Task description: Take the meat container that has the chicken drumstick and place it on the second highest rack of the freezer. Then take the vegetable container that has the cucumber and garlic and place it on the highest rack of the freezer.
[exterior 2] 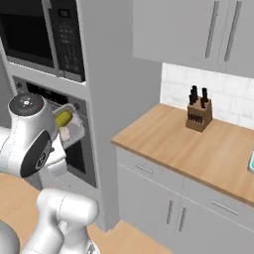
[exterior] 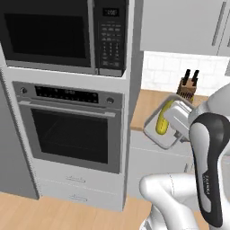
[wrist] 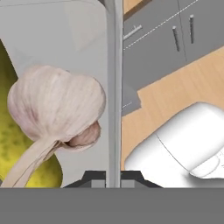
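Your gripper [wrist: 113, 177] had its jaws pinched tight on the thin upright wall of the small rectangular grey metal tray [exterior: 158, 137], carried in the air and tilted, in front of the wall oven [exterior: 72, 128] and just left of the wooden tabletop [exterior 2: 198, 144]. You could see the stubby yellow-green cucumber [exterior: 163, 119] lying inside it, and the whitish-pink lumpy garlic bulb [wrist: 57, 103] beside the cucumber, against the gripped wall. A wooden knife block [exterior 2: 199, 113] stood on the tabletop, well apart.
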